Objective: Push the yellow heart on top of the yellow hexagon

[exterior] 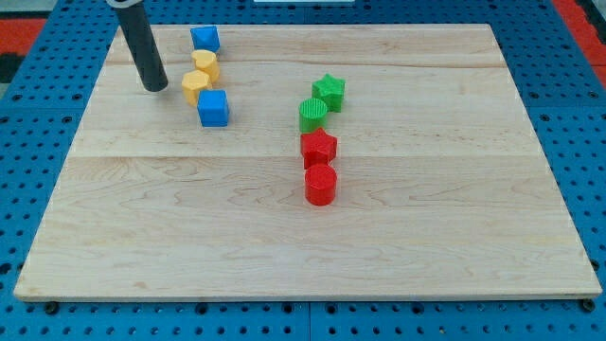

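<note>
My tip [155, 87] stands at the view's left of a column: triangular block topmost, heart [205, 64], hexagon [195, 87] just beside my tip, cube [214, 108] lowest

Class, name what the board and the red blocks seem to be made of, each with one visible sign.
The board: pale wood, matte, with visible grain and plank seams. The red star and red cylinder: probably plastic, judging by uniform saturated colour and a slight sheen, though painted wood cannot be excluded.

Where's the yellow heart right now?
The yellow heart sits in the view's upper left, between the upper blue block and the yellow hexagon, right of my tip.
</note>
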`<state>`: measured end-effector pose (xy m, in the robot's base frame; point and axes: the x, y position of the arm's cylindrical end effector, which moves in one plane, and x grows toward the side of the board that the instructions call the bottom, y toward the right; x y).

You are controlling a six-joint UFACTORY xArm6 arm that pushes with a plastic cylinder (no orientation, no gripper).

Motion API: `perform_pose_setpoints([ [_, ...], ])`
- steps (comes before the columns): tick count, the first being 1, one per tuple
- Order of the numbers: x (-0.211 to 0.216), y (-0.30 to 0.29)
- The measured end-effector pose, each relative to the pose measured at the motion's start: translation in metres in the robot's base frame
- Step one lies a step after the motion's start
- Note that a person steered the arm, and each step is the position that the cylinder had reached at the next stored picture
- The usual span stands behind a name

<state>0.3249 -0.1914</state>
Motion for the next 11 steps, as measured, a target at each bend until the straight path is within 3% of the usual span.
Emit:
perform_pose_setpoints([
  [2,0.001,0.039],
  [4,0.001,0.025],
  [7,-0.044,0.028],
  [9,-0.05,0.046],
  [11,-0.075,-0.047],
])
